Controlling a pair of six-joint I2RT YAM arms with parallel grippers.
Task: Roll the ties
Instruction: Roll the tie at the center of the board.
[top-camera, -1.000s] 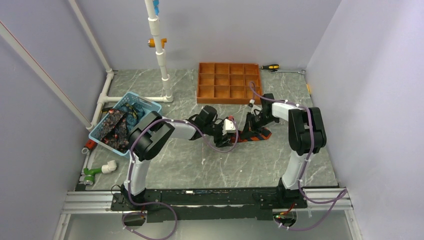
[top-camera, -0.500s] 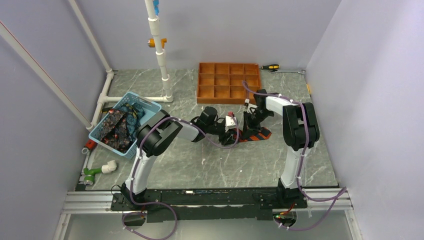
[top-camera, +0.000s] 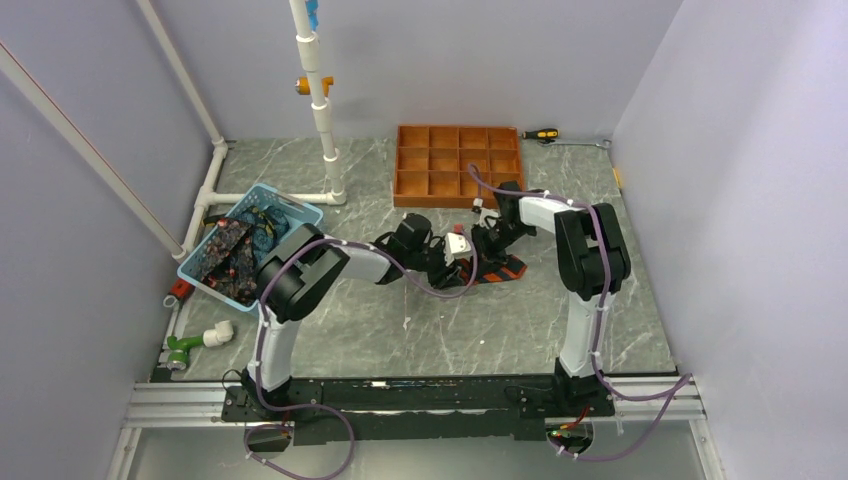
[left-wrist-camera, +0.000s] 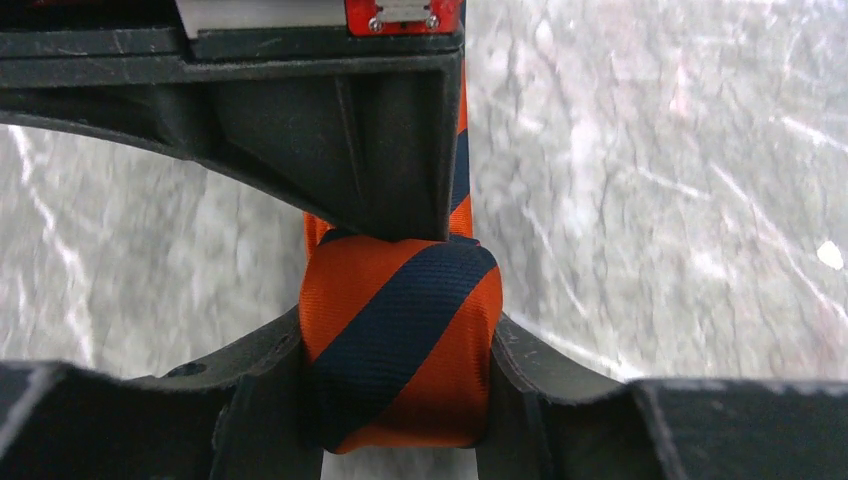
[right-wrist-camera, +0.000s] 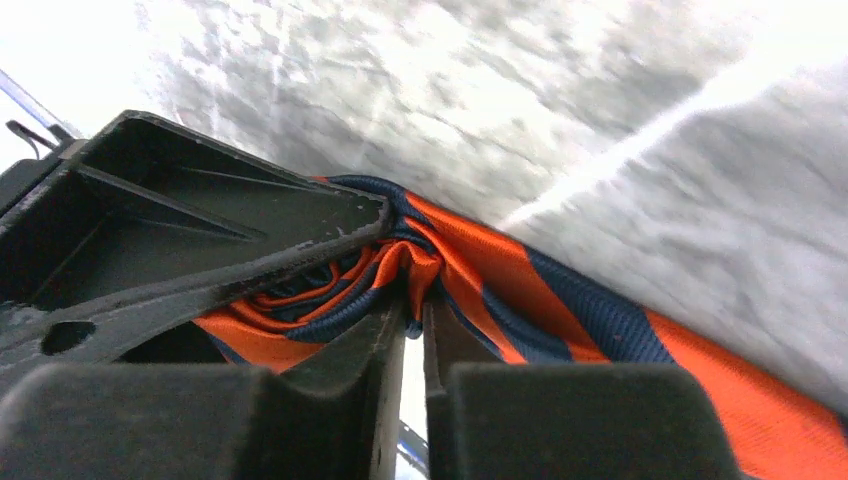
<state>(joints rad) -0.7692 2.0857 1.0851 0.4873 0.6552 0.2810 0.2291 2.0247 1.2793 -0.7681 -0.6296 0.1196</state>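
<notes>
An orange and dark-striped tie (top-camera: 497, 270) lies on the grey marble table between my two grippers. In the left wrist view its rolled end (left-wrist-camera: 400, 340) sits squeezed between my left fingers. My left gripper (top-camera: 462, 268) is shut on that roll. My right gripper (top-camera: 484, 240) is shut on a bunched fold of the same tie (right-wrist-camera: 420, 265), its jaws nearly touching; the loose length (right-wrist-camera: 640, 340) runs off to the right. More dark patterned ties (top-camera: 225, 258) lie in the blue basket.
An orange-brown gridded tray (top-camera: 458, 166) stands behind the grippers. A light blue basket (top-camera: 305, 211) is at the left by white pipes (top-camera: 322, 110). A screwdriver (top-camera: 540, 134) lies at the back wall. Pipe fittings (top-camera: 195, 342) lie at the left front.
My right gripper has moved left toward my left gripper, and the loose tie between them has shortened and drawn left. My left gripper has stayed about where it was.
</notes>
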